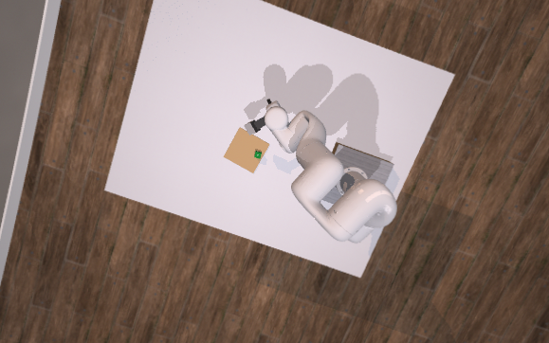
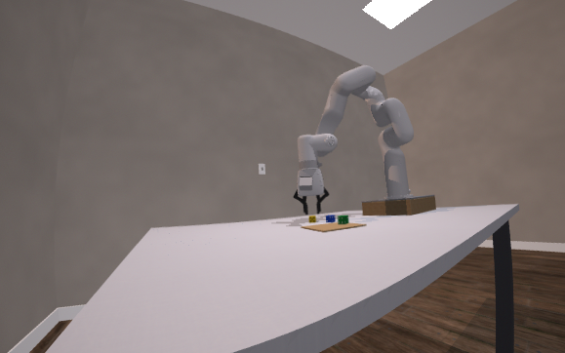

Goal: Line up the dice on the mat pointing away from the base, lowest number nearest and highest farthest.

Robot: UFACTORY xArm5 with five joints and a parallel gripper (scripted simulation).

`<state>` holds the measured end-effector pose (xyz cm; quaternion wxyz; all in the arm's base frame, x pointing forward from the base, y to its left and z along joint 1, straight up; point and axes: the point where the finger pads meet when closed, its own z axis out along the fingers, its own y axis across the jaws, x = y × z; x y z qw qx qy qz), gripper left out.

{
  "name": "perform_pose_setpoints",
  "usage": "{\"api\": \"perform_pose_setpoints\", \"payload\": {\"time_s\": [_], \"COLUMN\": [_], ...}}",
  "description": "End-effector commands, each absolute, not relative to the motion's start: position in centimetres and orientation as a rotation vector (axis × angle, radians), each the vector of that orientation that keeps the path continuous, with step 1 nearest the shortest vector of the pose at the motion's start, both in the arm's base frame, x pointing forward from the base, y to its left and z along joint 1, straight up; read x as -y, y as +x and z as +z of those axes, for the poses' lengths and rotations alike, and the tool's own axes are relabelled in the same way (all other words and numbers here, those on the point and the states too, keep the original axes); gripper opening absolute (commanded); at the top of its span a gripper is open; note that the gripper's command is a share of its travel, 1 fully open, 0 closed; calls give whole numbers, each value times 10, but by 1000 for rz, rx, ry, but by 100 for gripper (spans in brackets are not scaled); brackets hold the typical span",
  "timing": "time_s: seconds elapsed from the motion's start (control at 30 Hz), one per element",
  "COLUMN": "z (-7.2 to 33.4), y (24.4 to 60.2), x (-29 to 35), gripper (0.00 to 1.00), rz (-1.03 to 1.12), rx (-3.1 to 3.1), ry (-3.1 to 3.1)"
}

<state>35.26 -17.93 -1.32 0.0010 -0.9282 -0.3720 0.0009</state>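
A tan mat (image 1: 247, 150) lies flat on the white table, near the robot's base; it also shows in the side view (image 2: 334, 225). A green die (image 1: 257, 154) sits on the mat near its edge toward the base, and shows in the side view too (image 2: 343, 219). A blue die (image 2: 330, 218) and a yellow die (image 2: 312, 219) stand to its left in the side view; the arm hides both from above. My gripper (image 2: 311, 211) hangs just above the yellow die, fingers apart and empty. From above, the gripper (image 1: 262, 114) is just past the mat's far corner.
The arm's base stands on a brown block (image 2: 398, 205) (image 1: 363, 166) at the table's edge. The arm's links arch over the table between the base and the mat.
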Motion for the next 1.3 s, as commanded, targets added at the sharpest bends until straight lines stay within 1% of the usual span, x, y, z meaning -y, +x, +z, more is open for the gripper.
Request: {"api": "perform_pose_setpoints", "payload": {"time_s": [0.0,0.5,1.27], "z": [-12,-14,-41], "y": [354,354,354], "x": [180,180,180], "gripper": [42,42,42], "rz": [0,0,0], "rx": [1169,1169,1169], "ry": [-2916,-2916,-2916]}}
